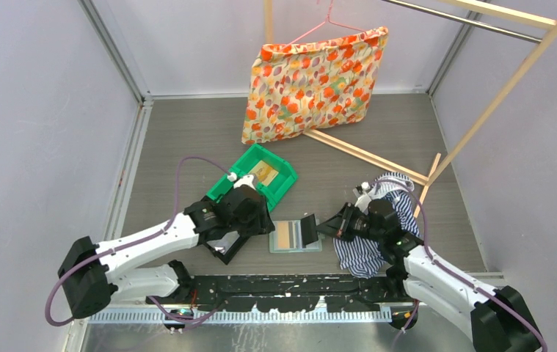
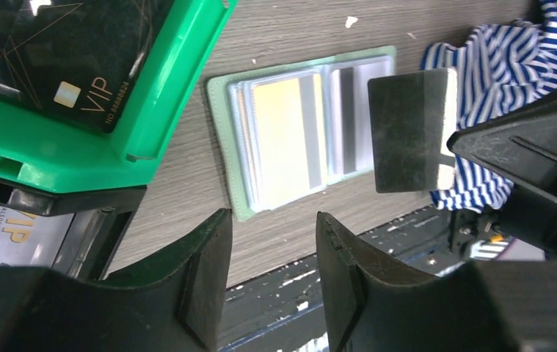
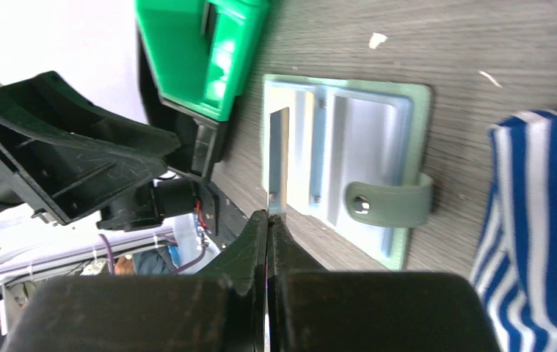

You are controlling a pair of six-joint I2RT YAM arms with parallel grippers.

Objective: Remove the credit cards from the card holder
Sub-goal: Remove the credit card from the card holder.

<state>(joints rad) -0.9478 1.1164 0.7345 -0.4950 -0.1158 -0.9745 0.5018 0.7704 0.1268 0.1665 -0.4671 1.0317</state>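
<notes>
The sage-green card holder (image 1: 295, 236) lies open on the table, pale inner face up. In the left wrist view (image 2: 224, 125) a tan-gold card (image 2: 281, 139) sits in its left slots. My right gripper (image 1: 326, 226) is shut on a dark card (image 1: 309, 229) and holds it on edge just above the holder's right half. That card shows flat in the left wrist view (image 2: 411, 128) and edge-on in the right wrist view (image 3: 269, 158), over the holder (image 3: 348, 147) and its snap tab (image 3: 389, 202). My left gripper (image 2: 271, 271) is open and empty, just left of the holder.
A bright green bin (image 1: 260, 176) behind the left gripper holds a black VIP card (image 2: 62, 66). A black tray (image 1: 224, 248) with a grey VIP card (image 2: 11, 235) lies under the left wrist. A blue-striped cloth (image 1: 378, 235) lies under the right arm. A floral bag (image 1: 312, 84) hangs on a wooden rack.
</notes>
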